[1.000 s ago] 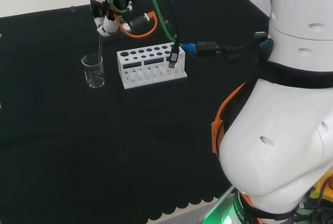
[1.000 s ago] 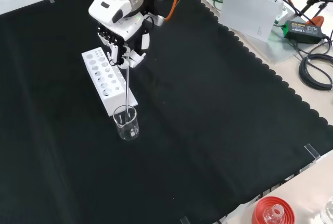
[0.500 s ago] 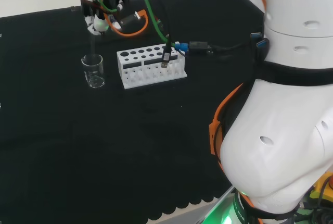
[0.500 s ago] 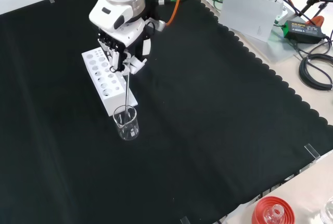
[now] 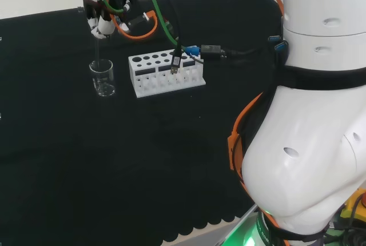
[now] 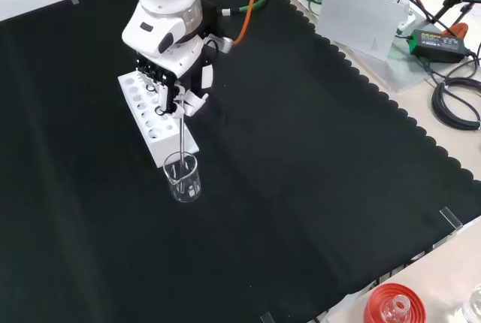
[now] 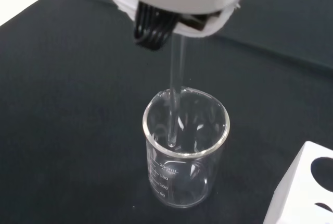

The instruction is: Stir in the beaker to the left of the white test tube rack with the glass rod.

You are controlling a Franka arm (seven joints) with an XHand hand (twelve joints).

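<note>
A clear glass beaker (image 5: 103, 78) (image 6: 183, 177) (image 7: 185, 151) stands on the black cloth just left of the white test tube rack (image 5: 165, 72) in the head view. In the front view the rack (image 6: 155, 116) lies behind it. My hand (image 5: 104, 3) (image 6: 170, 75) hangs above the beaker, fingers curled on the top of a thin glass rod (image 6: 183, 137) (image 7: 177, 86). The rod hangs nearly upright. Its lower tip sits inside the beaker, below the rim, near the wall.
A red ribbed stand (image 6: 394, 304) holding a glass piece sits off the cloth's near right corner in the front view. Cables and a power brick (image 6: 436, 41) lie beyond the cloth's right edge. Orange and green cables (image 5: 146, 23) trail from the wrist above the rack.
In the head view the hand has shifted left, and the rod's top with it. The rod's tip stays inside the beaker. Beaker and rack have not moved.
</note>
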